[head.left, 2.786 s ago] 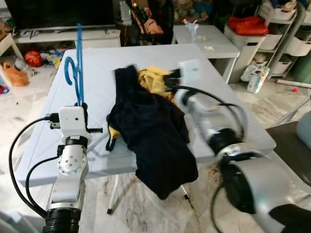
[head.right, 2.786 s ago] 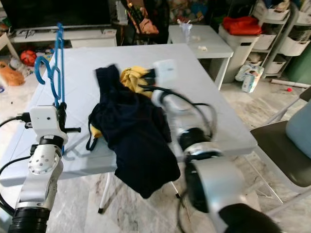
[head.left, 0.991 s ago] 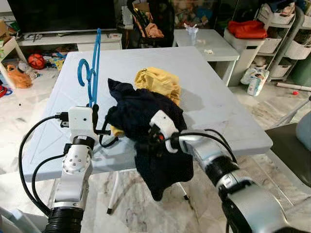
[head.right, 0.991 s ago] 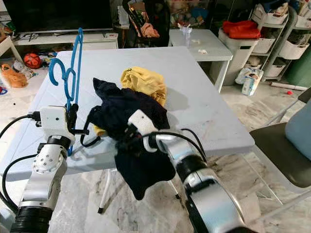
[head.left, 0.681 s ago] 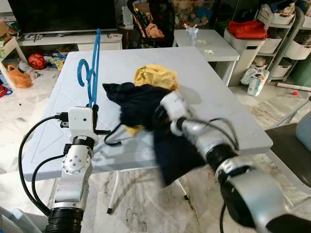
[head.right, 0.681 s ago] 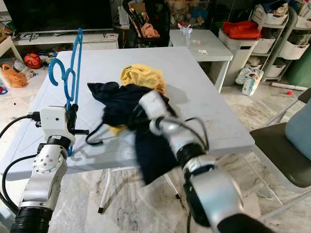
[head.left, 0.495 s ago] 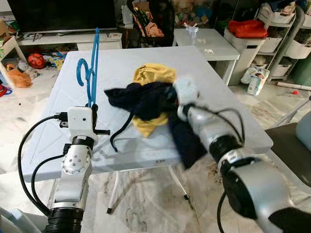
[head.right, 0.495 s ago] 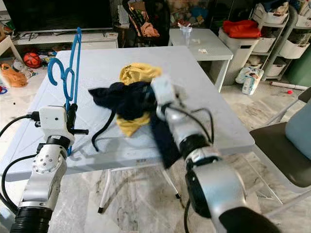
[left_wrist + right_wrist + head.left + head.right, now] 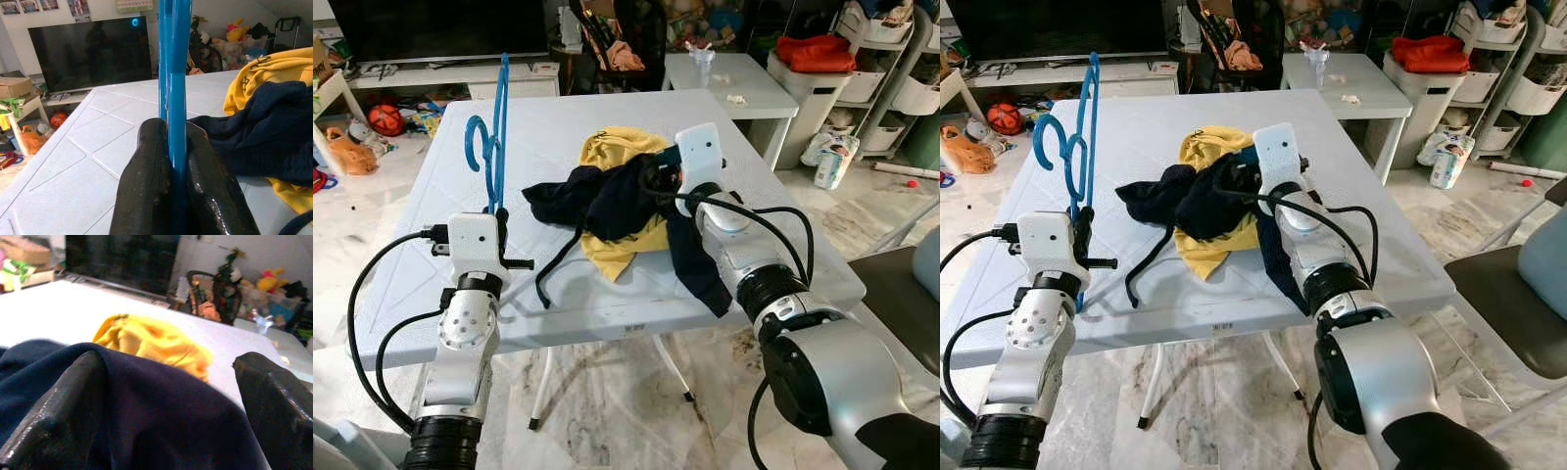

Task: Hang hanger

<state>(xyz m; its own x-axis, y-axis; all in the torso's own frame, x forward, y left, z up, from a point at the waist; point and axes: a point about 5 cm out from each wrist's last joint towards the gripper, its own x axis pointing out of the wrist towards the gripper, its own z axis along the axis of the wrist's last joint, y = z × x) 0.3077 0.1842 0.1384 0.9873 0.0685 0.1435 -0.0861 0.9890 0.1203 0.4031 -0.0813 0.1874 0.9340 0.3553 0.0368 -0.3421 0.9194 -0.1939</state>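
A blue plastic hanger (image 9: 495,137) stands upright over the left part of the white table (image 9: 744,147), its hook toward the table's left side. My left gripper (image 9: 172,147) is shut on the hanger's lower bar. A navy garment (image 9: 607,201) lies crumpled mid-table on top of a yellow garment (image 9: 622,152), with one end reaching about to the front edge. My right gripper (image 9: 171,382) rests on the navy pile. Its fingers (image 9: 73,396) stand wide apart with navy cloth bulging between them.
A second white table (image 9: 734,83) stands behind, with shelves of baskets and a red cloth (image 9: 813,49) at the back right. A grey chair (image 9: 901,284) is at the right. Toys and bags litter the floor at the left (image 9: 352,147).
My right arm has dragged the navy garment from hanging off the front edge up onto the table, over the yellow one. The left arm and hanger have shifted a little to the right.
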